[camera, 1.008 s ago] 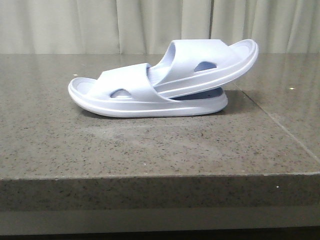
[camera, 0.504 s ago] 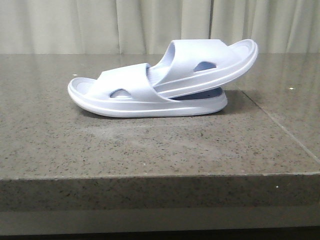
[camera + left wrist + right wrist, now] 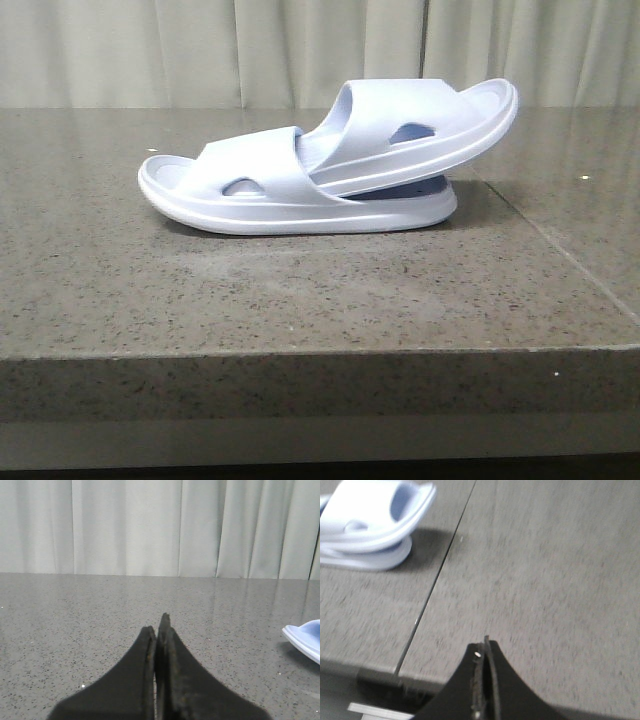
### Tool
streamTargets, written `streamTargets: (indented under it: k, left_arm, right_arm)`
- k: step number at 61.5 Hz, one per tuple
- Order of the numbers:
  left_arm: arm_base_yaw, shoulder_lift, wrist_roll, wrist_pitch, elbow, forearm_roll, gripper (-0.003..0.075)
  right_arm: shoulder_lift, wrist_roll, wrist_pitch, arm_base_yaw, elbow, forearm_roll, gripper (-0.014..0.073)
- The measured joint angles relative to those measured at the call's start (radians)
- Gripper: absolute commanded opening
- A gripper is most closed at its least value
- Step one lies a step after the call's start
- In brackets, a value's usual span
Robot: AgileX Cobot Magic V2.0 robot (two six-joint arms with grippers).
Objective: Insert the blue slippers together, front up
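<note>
Blue slippers [image 3: 330,165] nested mid-table, far from edges; both arms' fingers [image 3: 159,630] [image 3: 486,652] closed, empty.

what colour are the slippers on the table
Pale lavender-blue slippers, all one colour; clearest in the front view.

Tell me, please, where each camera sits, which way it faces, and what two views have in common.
Front view: low at the table edge, looking forward at the blue slippers on the stone table; no robot parts.
Left wrist view: low, facing the curtain; shut left claw.
Right wrist view: tilted down over the table seam; shut right claw.
All views show the slippers.
</note>
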Motion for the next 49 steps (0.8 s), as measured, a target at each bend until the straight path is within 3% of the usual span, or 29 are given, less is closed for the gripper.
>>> streamTargets:
  k: [10, 30, 49]
  left_arm:
    - [0.000, 0.000, 0.000, 0.000, 0.000, 0.000, -0.0020]
    - [0.000, 0.000, 0.000, 0.000, 0.000, 0.000, -0.0020]
    - [0.000, 0.000, 0.000, 0.000, 0.000, 0.000, -0.0020]
  right_arm:
    - [-0.122, 0.000, -0.249, 0.000, 0.208, -0.002, -0.0118]
    - [-0.218, 0.000, -0.590, 0.000, 0.501, -0.002, -0.0118]
    - [-0.221, 0.000, -0.683, 0.043, 0.526, -0.002, -0.0118]
